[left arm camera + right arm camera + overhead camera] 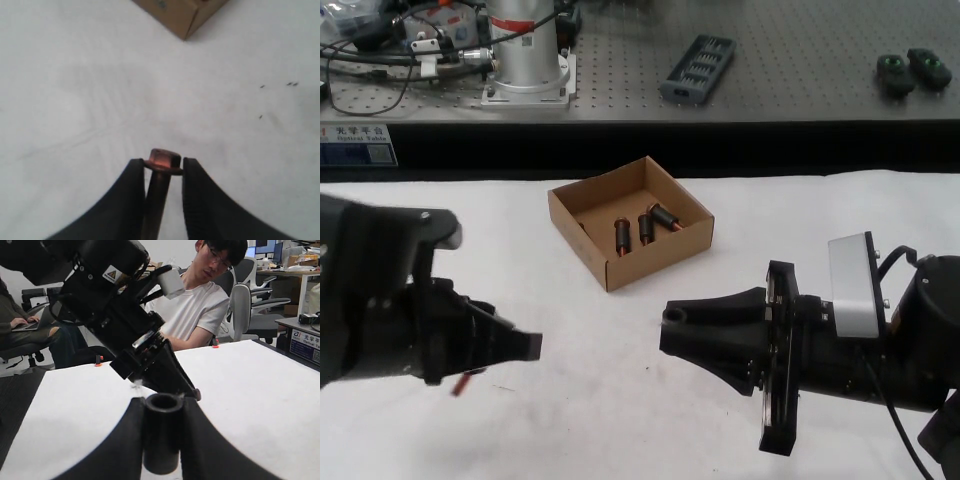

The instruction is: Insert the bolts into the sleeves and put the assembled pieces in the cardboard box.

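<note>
bench: white cover, both arms low over it, tips facing each other with a gap between
left gripper: clenched on the bolt, pinched right under the head, with the shank running down between the jaws
right gripper: clamped around the sleeve, which sits crosswise at the tips with its open end up
cardboard box: beyond both grippers, three assembled pieces lying inside
risk 1: the pinch on the bolt is thin, so any side load at the bore rim could swing it off-axis and jam it
risk 2: pushing while misaligned could slide the sleeve through the grip or knock it out
risk 3: either part, if dropped, likely rolls on the cover
risk 4: both wrists are bulky, so they could collide as the gap closes
</note>
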`<state>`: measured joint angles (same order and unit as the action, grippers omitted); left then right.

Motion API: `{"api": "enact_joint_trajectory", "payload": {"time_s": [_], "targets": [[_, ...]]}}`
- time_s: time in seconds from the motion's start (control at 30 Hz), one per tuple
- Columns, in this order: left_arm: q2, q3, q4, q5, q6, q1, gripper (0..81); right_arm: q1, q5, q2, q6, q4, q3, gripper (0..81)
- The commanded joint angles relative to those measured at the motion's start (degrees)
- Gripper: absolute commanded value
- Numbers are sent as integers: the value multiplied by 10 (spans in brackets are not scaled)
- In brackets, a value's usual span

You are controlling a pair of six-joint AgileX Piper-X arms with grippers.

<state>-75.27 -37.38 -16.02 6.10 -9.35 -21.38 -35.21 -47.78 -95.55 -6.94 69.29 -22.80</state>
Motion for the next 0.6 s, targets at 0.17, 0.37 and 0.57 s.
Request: {"api": "enact_joint_trajectory", "payload": {"time_s": [0.17, 0.37, 0.57], "targets": [[-42, -102, -186, -84, 69, -19, 6, 4, -7, 8, -2, 9, -1, 58], [-113, -117, -239, -106, 85, -23, 6, 4, -7, 8, -12, 9, -1, 58], [-137, -117, -238, -105, 85, -28, 6, 4, -7, 8, -12, 9, -1, 58]]}}
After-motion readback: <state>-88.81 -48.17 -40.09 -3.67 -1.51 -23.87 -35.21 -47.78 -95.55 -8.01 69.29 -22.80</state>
